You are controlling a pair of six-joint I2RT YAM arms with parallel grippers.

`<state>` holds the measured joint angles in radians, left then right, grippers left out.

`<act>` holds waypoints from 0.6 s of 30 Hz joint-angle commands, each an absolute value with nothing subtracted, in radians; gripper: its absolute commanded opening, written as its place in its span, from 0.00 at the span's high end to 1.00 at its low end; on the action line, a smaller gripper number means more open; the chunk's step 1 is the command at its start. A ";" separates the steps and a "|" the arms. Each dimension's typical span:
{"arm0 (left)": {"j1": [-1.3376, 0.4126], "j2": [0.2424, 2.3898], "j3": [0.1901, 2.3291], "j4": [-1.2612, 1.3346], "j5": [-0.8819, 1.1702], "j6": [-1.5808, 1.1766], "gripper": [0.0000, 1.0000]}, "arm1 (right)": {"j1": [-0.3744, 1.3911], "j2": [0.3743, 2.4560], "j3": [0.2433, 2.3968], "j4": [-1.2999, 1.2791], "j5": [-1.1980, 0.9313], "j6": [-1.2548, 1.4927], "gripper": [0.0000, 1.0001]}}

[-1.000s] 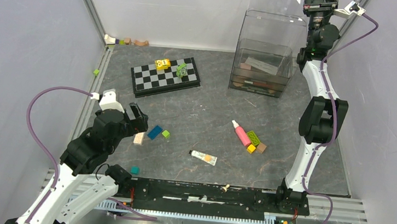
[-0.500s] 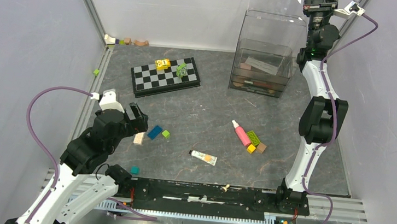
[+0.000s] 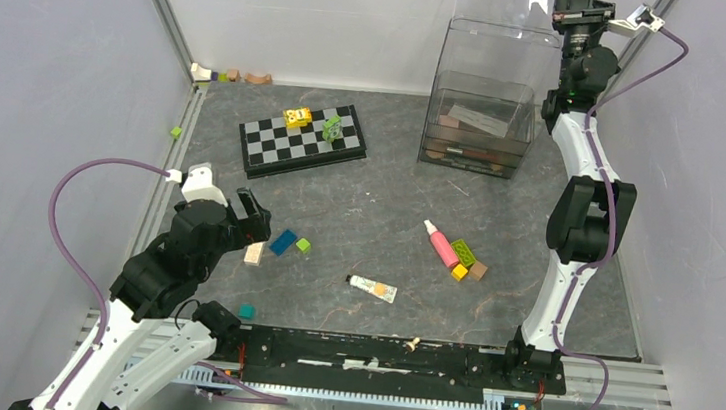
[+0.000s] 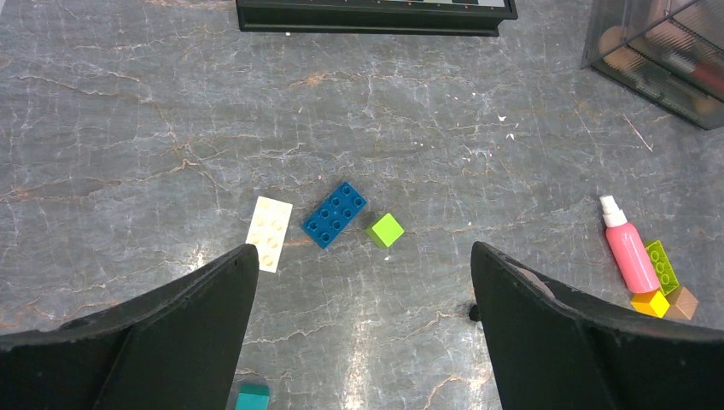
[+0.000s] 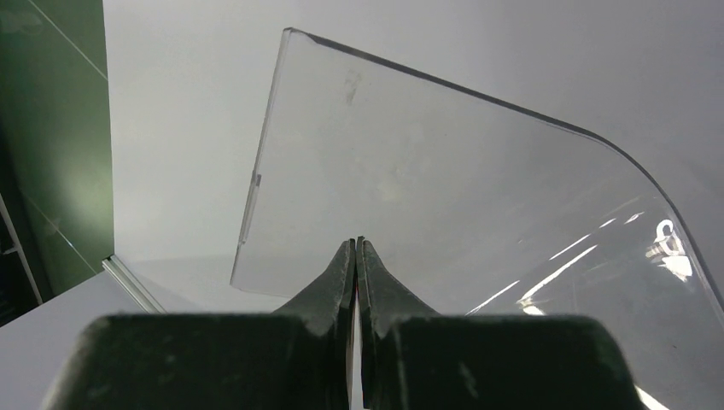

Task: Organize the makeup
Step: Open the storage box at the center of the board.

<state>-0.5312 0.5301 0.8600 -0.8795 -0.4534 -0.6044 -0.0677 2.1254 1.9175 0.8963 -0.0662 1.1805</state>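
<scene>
Hovering well above the near-left part of the desk (image 3: 368,216), my left hand (image 4: 360,256) has its two fingers spread wide apart, with nothing between them. Below it lie a cream block (image 4: 270,233), a blue block (image 4: 334,214) just beside that, and a green cube (image 4: 386,230) just beside the blue block. A teal block (image 4: 251,399) lies nearer my base, at the lower edge of the left wrist view. My right hand (image 5: 355,248) is raised high at the far right, above the clear organizer box (image 3: 477,126), and its fingers are pressed together. A clear panel (image 5: 444,188) with a rounded corner stands directly ahead of the fingertips; whether its edge is pinched between them I cannot tell. The pink bottle (image 3: 441,244) lies on its side on the desk right of centre, white cap toward the far side, just beside a cluster of green, yellow and brown blocks (image 3: 467,260). The cream tube (image 3: 372,286) lies near the front edge, apart from the bottle and well apart from either hand. More makeup sits inside the organizer box: a white card (image 3: 478,121) on the upper level, with pinkish and dark pieces beneath it that are too small to identify. The chessboard (image 3: 302,139) lies at the far left of centre, carrying a yellow toy (image 3: 297,117) and a green toy (image 3: 332,128).
</scene>
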 commanded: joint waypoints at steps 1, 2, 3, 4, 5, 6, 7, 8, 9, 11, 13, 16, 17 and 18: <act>-0.525 0.531 0.856 -0.838 -0.463 -0.575 0.00 | -0.071 2.046 1.884 0.951 -0.082 1.172 0.95; -0.525 0.531 0.856 -0.838 -0.463 -0.576 0.00 | -0.070 2.029 1.863 0.960 -0.085 1.168 0.95; -0.525 0.531 0.856 -0.838 -0.463 -0.576 0.00 | -0.069 2.013 1.843 0.969 -0.089 1.165 0.95; -0.525 0.531 0.856 -0.838 -0.462 -0.575 0.00 | -0.069 1.986 1.811 0.983 -0.092 1.158 0.95; -0.526 0.531 0.856 -0.838 -0.461 -0.575 0.00 | -0.068 1.959 1.773 0.999 -0.098 1.152 0.96; -0.525 0.531 0.856 -0.838 -0.461 -0.575 0.00 | -0.066 1.916 1.726 1.012 -0.100 1.142 0.96; -0.525 0.532 0.856 -0.838 -0.462 -0.576 0.00 | -0.065 1.880 1.669 1.021 -0.102 1.131 0.96; -0.525 0.532 0.856 -0.838 -0.461 -0.576 0.00 | -0.061 1.835 1.619 1.029 -0.104 1.120 0.96; -0.525 0.532 0.856 -0.838 -0.461 -0.576 0.00 | -0.056 1.783 1.556 1.035 -0.104 1.100 0.96; -0.526 0.532 0.856 -0.838 -0.461 -0.575 0.00 | -0.040 1.685 1.441 1.030 -0.098 1.051 0.96; -0.525 0.528 0.856 -0.838 -0.460 -0.576 0.00 | -0.019 1.588 1.332 0.993 -0.104 0.994 0.96; -0.525 0.527 0.855 -0.838 -0.462 -0.578 0.00 | 0.038 1.425 1.161 0.877 -0.113 0.860 0.96; -0.525 0.527 0.855 -0.838 -0.460 -0.576 0.00 | 0.066 1.376 1.109 0.830 -0.104 0.800 0.96; -0.525 0.528 0.855 -0.838 -0.459 -0.576 0.00 | 0.093 1.317 1.061 0.760 -0.093 0.748 0.96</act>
<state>-0.5312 0.5301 0.8600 -0.8795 -0.4534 -0.6044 0.0078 1.4979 1.2106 0.9096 -0.0872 0.9783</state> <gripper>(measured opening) 0.996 0.041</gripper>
